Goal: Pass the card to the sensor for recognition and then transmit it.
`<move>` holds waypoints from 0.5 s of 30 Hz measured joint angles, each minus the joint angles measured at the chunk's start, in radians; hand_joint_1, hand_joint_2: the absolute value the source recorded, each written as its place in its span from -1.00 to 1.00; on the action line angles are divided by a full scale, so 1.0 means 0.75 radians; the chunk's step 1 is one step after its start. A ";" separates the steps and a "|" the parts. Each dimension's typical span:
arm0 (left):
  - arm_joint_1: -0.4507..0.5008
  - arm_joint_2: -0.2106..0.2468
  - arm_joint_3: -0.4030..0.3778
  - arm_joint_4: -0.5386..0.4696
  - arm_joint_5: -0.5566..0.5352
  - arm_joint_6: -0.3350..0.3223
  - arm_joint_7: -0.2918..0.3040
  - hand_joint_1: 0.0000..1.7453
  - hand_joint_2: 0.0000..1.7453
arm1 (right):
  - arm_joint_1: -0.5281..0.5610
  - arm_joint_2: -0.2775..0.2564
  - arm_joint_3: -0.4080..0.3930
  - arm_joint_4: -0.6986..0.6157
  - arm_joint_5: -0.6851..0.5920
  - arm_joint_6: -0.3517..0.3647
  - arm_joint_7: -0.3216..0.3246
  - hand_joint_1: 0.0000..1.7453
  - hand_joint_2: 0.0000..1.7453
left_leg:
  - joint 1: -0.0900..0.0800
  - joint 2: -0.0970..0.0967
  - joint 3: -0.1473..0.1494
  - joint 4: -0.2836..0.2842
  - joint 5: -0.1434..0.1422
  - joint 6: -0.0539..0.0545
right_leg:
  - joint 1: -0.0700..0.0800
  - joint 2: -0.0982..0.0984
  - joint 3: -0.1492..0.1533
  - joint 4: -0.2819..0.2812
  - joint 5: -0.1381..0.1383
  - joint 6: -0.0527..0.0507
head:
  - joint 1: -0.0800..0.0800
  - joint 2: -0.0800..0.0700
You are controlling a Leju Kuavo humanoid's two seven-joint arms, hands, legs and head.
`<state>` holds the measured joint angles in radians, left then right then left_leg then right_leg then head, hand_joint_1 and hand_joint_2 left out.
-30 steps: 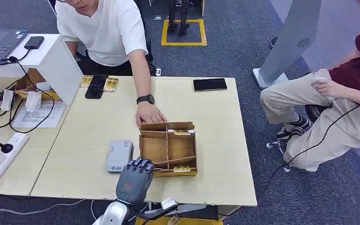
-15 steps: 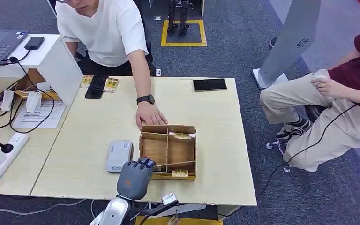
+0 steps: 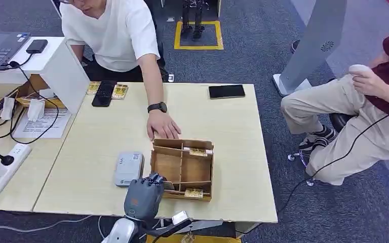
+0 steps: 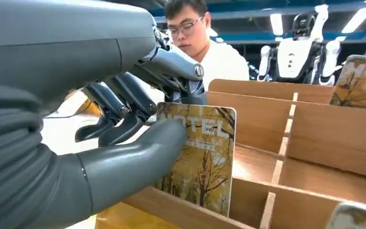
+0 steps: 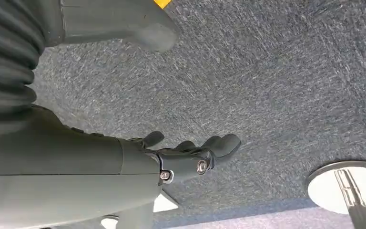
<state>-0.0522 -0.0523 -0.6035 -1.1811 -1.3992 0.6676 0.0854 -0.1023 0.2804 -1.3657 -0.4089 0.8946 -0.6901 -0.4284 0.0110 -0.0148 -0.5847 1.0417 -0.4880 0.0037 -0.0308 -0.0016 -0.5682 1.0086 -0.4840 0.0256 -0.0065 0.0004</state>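
Observation:
My left hand (image 3: 144,195) is at the near left corner of the wooden divided box (image 3: 156,167). In the left wrist view my left hand (image 4: 124,143) pinches a card (image 4: 202,157) printed with autumn trees and the word HOTEL, thumb on its face and fingers behind. The card stands upright in a near compartment of the box (image 4: 286,124). Two more cards (image 3: 198,151) (image 3: 193,192) lean in other compartments. The grey sensor (image 3: 128,168) lies flat on the table just left of the box. My right hand (image 5: 190,155) hangs over the carpet, fingers apart and holding nothing.
A person in white rests a hand (image 3: 163,127) at the box's far left corner. Phones (image 3: 226,91) (image 3: 104,93) lie at the table's far edge. A white angled board (image 3: 71,76), cables and a power strip (image 3: 0,172) are left. Another person (image 3: 364,111) sits right.
The box has slid nearer and turned slightly. My left hand has barely moved. The seated person at right has raised a hand.

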 joint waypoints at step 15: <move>0.049 -0.067 0.063 -0.278 0.688 0.021 -0.360 1.00 1.00 | -0.002 0.018 -0.041 -0.031 0.053 0.000 -0.001 -1.00 1.00 | 0.000 0.000 0.000 0.000 0.000 0.000 | 0.000 -0.001 0.000 0.000 0.000 0.000 | 0.001 0.000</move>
<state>-0.0152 -0.1022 -0.5566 -1.3892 -0.8830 0.6836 -0.1845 -0.1036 0.2941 -1.3962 -0.4322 0.9342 -0.6901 -0.4292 0.0110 -0.0151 -0.5849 1.0418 -0.4879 0.0037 -0.0308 -0.0021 -0.5683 1.0086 -0.4840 0.0255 -0.0057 0.0004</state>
